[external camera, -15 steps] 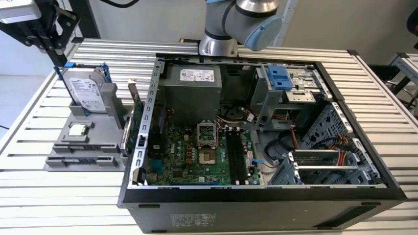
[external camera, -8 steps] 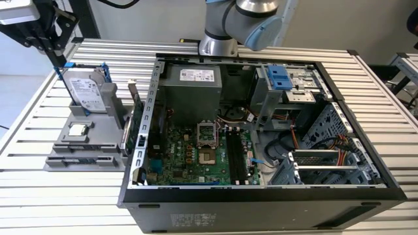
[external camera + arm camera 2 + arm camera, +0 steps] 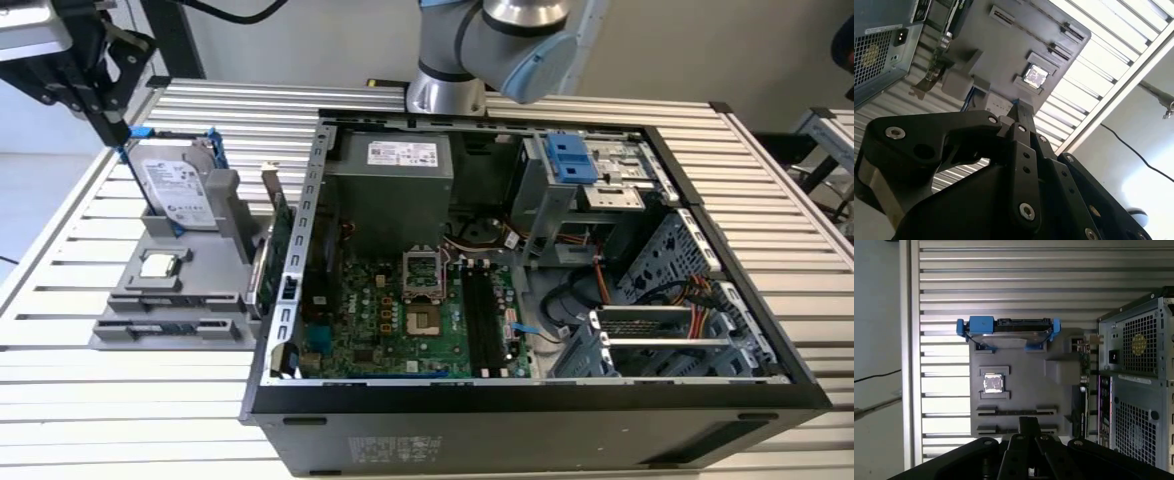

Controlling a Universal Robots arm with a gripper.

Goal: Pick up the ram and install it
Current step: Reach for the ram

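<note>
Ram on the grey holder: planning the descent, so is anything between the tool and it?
Nothing visible does. In the first wrist view the black tool hangs above the grey parts holder, where the slim dark ram stick sits uncovered.

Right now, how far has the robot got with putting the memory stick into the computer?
Barely started, it seems. Done: nothing visible; what appears to be the ram lies in a slot of the gray tray, outside the computer case. In hand: the gripper hangs over that tray, near the slot. Left: lifting the stick and seating it in the motherboard's black slots.
</note>
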